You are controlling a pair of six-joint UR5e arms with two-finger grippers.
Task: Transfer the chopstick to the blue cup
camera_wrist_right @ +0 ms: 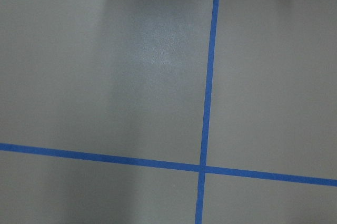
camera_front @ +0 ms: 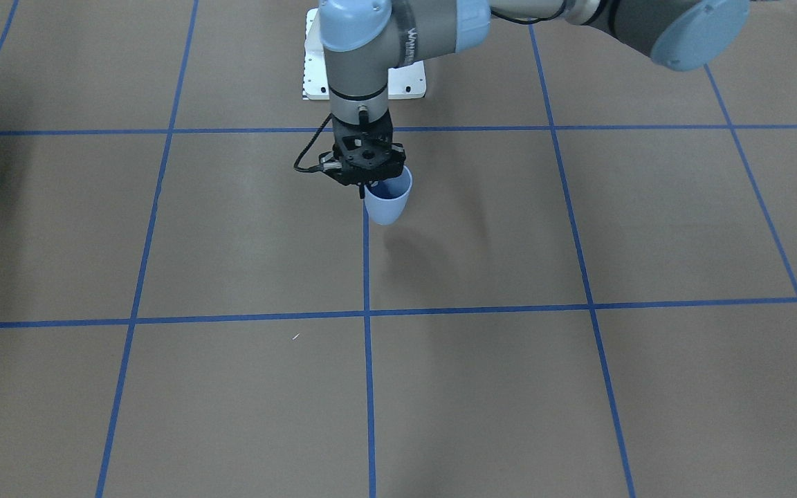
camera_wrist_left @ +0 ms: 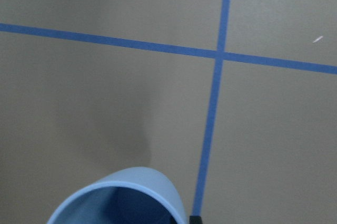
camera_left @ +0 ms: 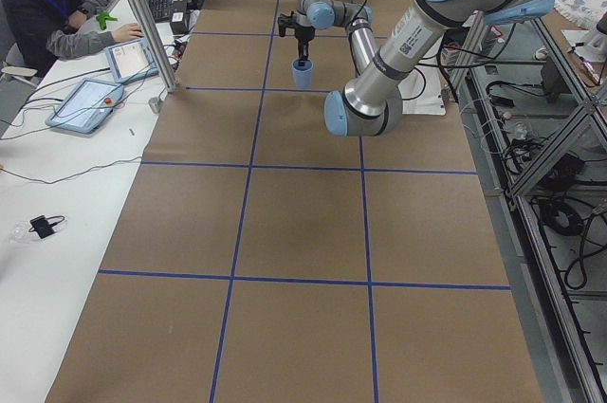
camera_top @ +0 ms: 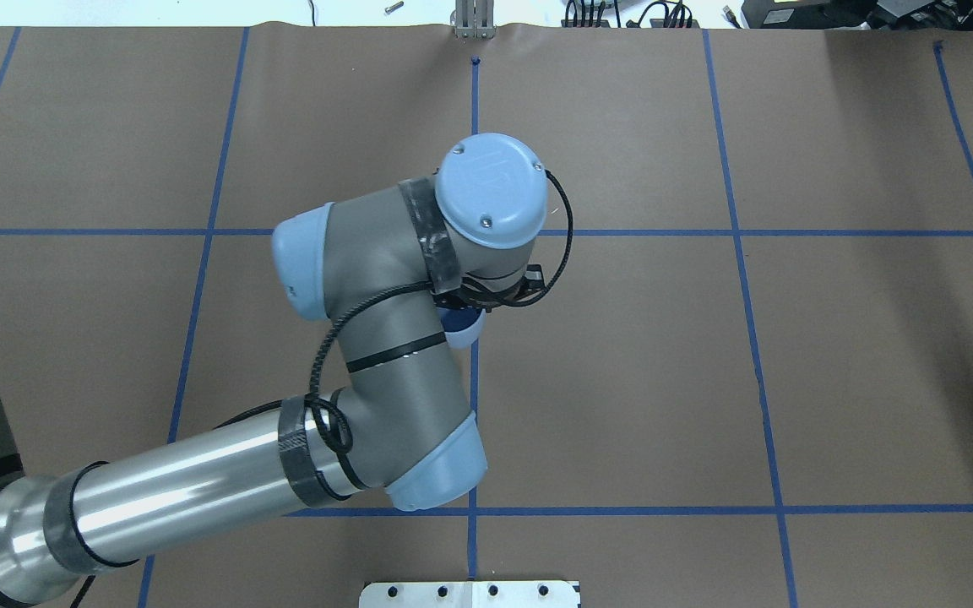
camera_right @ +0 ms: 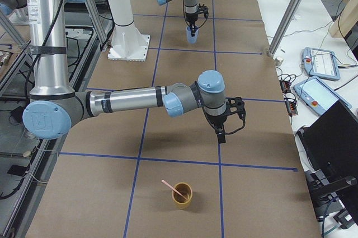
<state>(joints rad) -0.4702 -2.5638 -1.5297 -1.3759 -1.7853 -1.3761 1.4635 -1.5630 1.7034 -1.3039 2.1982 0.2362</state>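
The brown-papered bench (camera_top: 875, 380) is ruled into squares by blue tape. The left arm (camera_top: 199, 481) reaches over its middle, and the left hand (camera_front: 365, 183) is clamped on the rim of the blue cup (camera_front: 388, 204). It holds the cup tilted and clear of the surface, about midway between the two end edges. The right arm (camera_right: 128, 101) stretches out toward the operators' long edge. Its hand (camera_right: 222, 131) points down over bare paper, and I cannot tell whether the fingers are apart or together. A tan cup (camera_right: 182, 197) stands close to the bench's end edge on the robot's right, well apart from the blue cup. The chopstick (camera_right: 170, 186) leans in it, a thin pale pink stick with its upper end poking out over the rim. It is likely light, stiff and smooth, so it could roll or pivot in a loose pinch. The exposed upper part seems the sensible place to grip, squarely across the shaft. The tan cup looks light enough to tip if the stick drags on its rim, so a straight upward pull would suit. Nothing visible lies between the two cups, though the right hand hangs near that line.
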